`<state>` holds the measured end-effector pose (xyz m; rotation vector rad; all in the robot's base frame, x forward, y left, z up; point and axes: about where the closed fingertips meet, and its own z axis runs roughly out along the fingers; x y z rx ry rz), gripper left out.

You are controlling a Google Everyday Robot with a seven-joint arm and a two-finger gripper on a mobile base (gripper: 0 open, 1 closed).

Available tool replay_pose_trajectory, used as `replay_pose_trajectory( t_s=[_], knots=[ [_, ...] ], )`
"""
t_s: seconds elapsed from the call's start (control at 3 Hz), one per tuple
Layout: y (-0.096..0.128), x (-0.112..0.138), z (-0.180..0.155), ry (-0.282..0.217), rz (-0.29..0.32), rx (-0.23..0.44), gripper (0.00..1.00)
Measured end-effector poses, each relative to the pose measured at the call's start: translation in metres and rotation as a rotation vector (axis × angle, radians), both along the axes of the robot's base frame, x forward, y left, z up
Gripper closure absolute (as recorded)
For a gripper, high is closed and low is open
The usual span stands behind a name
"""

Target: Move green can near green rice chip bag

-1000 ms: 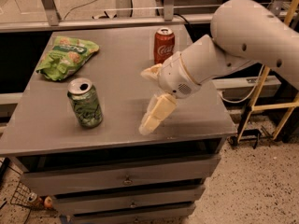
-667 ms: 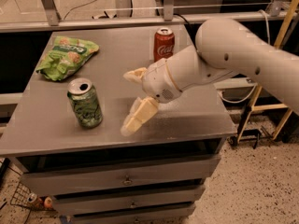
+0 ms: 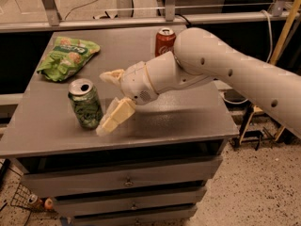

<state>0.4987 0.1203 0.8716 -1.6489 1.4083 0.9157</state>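
Observation:
The green can (image 3: 85,103) stands upright near the front left of the grey table top (image 3: 188,109). It has a silver top with an open mouth. The green rice chip bag (image 3: 67,57) lies flat at the back left of the table, apart from the can. My gripper (image 3: 103,101) is just right of the can, its jaws spread. One cream finger (image 3: 114,117) lies close to the can's front right side. The other finger (image 3: 111,76) is behind the can's top. The can is not between the fingers and is not held.
A red cola can (image 3: 164,41) stands at the back right of the table, behind my arm (image 3: 211,65). Drawers sit below the table front edge. Metal rails run behind the table. A yellow frame stands at the right.
My gripper has moved left across the table toward the green can and is now right beside it. The can and the bag have not moved.

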Motion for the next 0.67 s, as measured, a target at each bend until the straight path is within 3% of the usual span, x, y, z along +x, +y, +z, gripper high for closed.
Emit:
replay_pose_trajectory(
  t_s=[0.33,0.67],
  knots=[
    [0.033,0.003,0.002,0.01,0.05,0.038,0.01],
    [0.048,0.004,0.001,0.007,0.066,0.039,0.23]
  ],
)
